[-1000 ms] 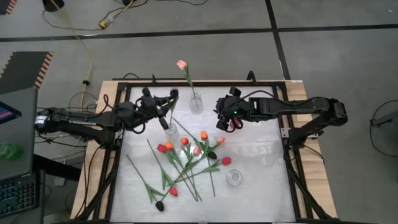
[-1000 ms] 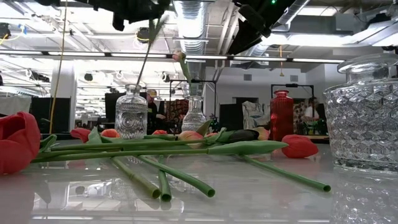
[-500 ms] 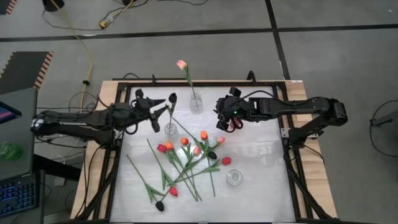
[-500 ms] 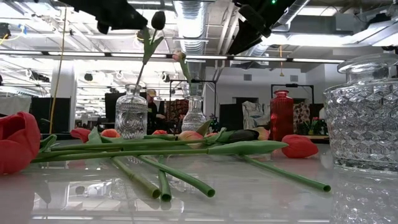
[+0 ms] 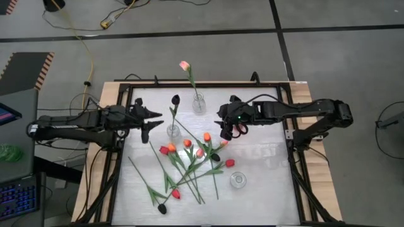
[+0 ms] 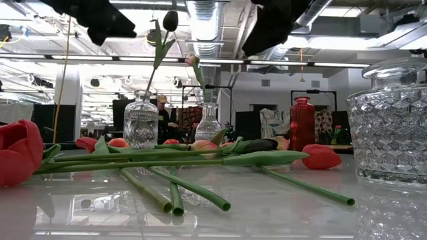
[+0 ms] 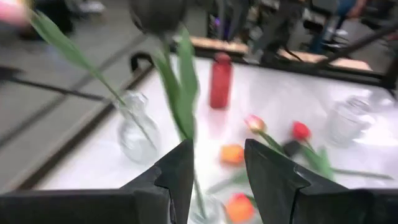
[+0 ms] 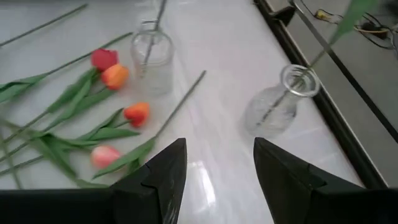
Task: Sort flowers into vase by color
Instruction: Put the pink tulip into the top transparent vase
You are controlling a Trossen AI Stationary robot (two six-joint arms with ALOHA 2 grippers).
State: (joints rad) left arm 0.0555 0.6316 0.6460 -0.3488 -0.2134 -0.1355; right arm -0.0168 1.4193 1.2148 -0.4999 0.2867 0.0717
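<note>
- Dark fingers [image 7: 180, 180] of the left gripper [image 5: 151, 117] stand spread with nothing between them, left of centre in the high view, just left of a small glass vase [image 5: 173, 131].
- Black-headed tulip [image 5: 175, 99] stands in that vase, its stem leaning toward the top of the frame; in the low view its head [image 6: 170, 20] rises near the top edge, left of centre.
- Spread too are the fingers [image 8: 163, 171] of the right gripper [image 5: 226, 131], which grips nothing and hangs right of centre in the high view, above the table [image 5: 265, 189], near the loose flowers.
- Pink tulip [image 5: 184, 65] stands in a second glass vase [image 5: 199, 104] at upper centre, its head leaning past the table's far edge.
- Loose flowers [image 5: 187, 162], with red, orange, pink and black heads, lie crossed in a heap at the centre and lower left of the table.
- Third glass vase [image 5: 237, 180] stands without flowers at lower right of the heap.
- Red vase [image 6: 302, 123] shows at right in the low view.
</note>
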